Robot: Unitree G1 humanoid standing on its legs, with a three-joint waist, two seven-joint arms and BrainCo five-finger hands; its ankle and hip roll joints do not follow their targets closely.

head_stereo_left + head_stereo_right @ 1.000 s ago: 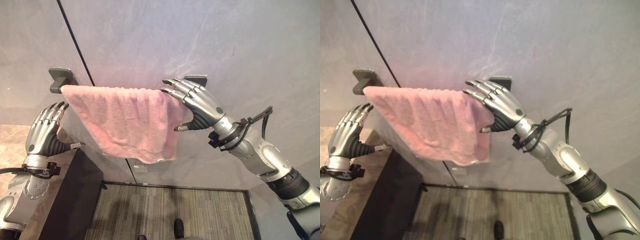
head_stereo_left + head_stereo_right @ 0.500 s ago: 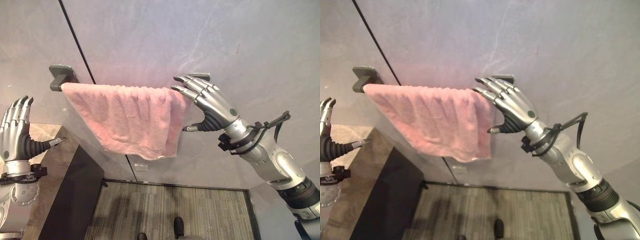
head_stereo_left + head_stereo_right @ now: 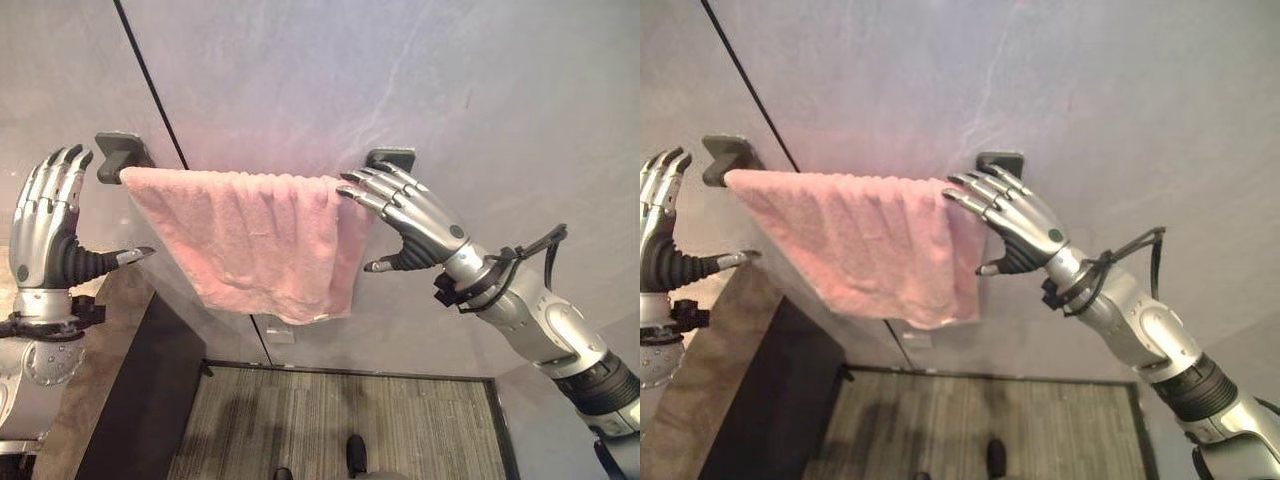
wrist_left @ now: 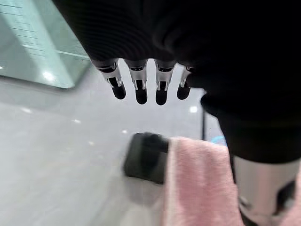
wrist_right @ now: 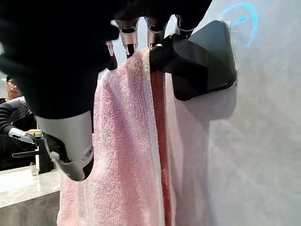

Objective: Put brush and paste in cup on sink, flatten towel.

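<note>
Here the right hand (image 3: pixel 415 215) is resting straight, spread fingers on the pink towel's (image 3: pixel 250 240) end; the left hand (image 3: pixel 45 225) is hovering open beside the towel's other end.

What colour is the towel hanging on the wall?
Pink; the towel shows best in the left eye view.
</note>
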